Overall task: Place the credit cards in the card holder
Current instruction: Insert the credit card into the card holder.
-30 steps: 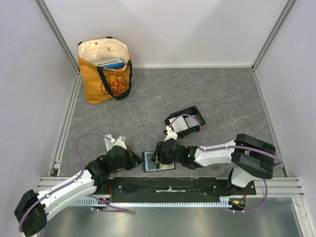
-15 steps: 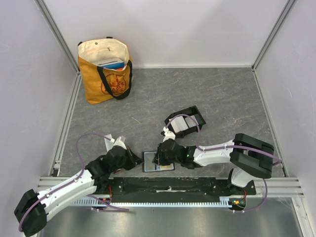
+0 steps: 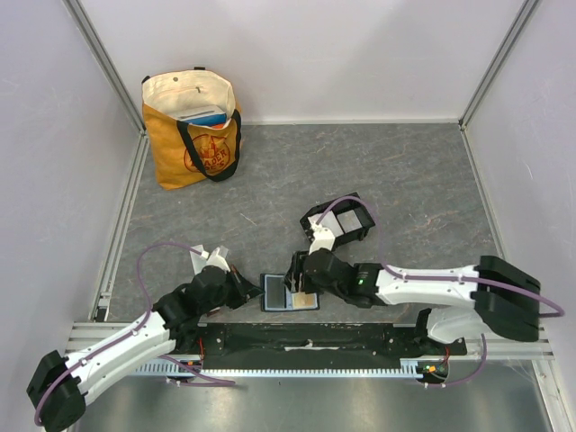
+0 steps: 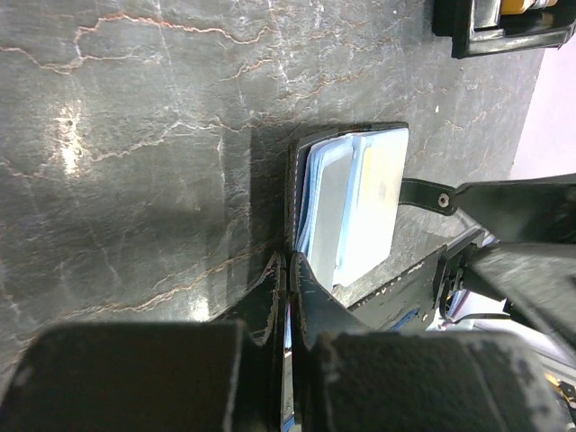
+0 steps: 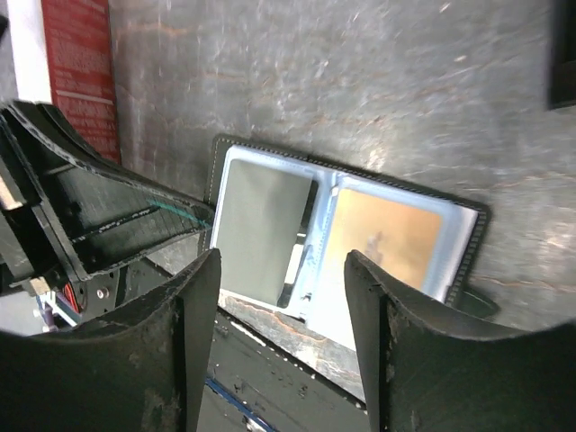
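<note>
A flat black wallet (image 3: 266, 307) lies open near the table's front edge. A grey card (image 3: 274, 291) lies in its left sleeve and an orange-gold credit card (image 3: 307, 299) in its right sleeve; the right wrist view shows the grey card (image 5: 261, 229) and the orange-gold card (image 5: 389, 236). My left gripper (image 3: 249, 292) is shut on the wallet's left edge (image 4: 297, 193). Just above the wallet's middle hovers my right gripper (image 5: 283, 261), open and holding nothing. The black card holder (image 3: 317, 214) sits behind it with pale cards (image 3: 346, 222) inside.
An orange and cream tote bag (image 3: 191, 126) stands at the back left corner. White walls with metal rails enclose the grey stone-patterned table (image 3: 405, 171). The black base rail (image 3: 306, 340) runs just in front of the wallet.
My right gripper opened wider over the wallet. It shifted a little, so the orange-gold card now shows, and the right arm stretched out lower to the right. The left gripper stayed put.
</note>
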